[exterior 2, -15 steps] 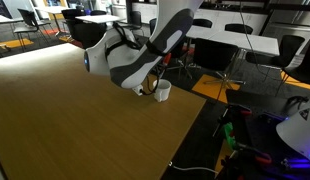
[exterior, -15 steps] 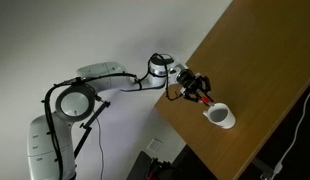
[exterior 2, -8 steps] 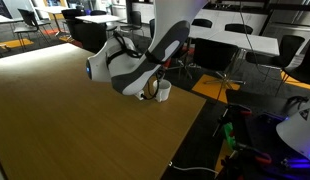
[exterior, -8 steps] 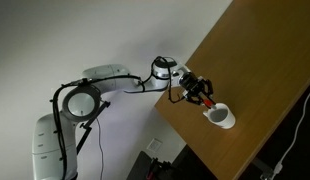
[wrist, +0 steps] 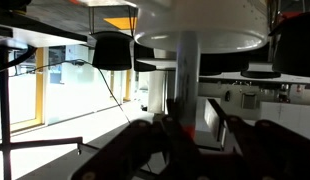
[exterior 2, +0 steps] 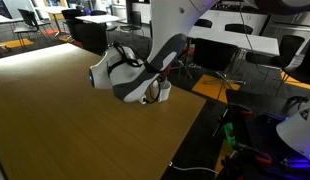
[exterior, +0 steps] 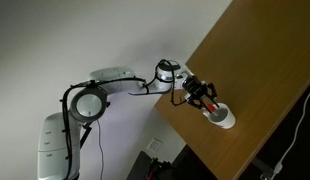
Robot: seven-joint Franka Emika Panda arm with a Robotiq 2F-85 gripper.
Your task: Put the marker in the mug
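The white mug (exterior: 224,118) stands near the edge of the wooden table (exterior: 265,70). My gripper (exterior: 203,96) hangs right next to and above its rim, opening around the marker (exterior: 208,101), whose red part shows between the fingers. In an exterior view the arm hides most of the gripper. In the wrist view the marker (wrist: 185,75) runs as a pale stick with a red patch from the gripper (wrist: 185,135) towards the mug's white round body (wrist: 200,38) at the top of the picture.
The table's edge (exterior: 180,125) drops off close beside the mug. In an exterior view, office desks and chairs (exterior 2: 245,50) stand beyond the wide brown tabletop (exterior 2: 65,120).
The arm has lowered the gripper with the marker closer to the mug.
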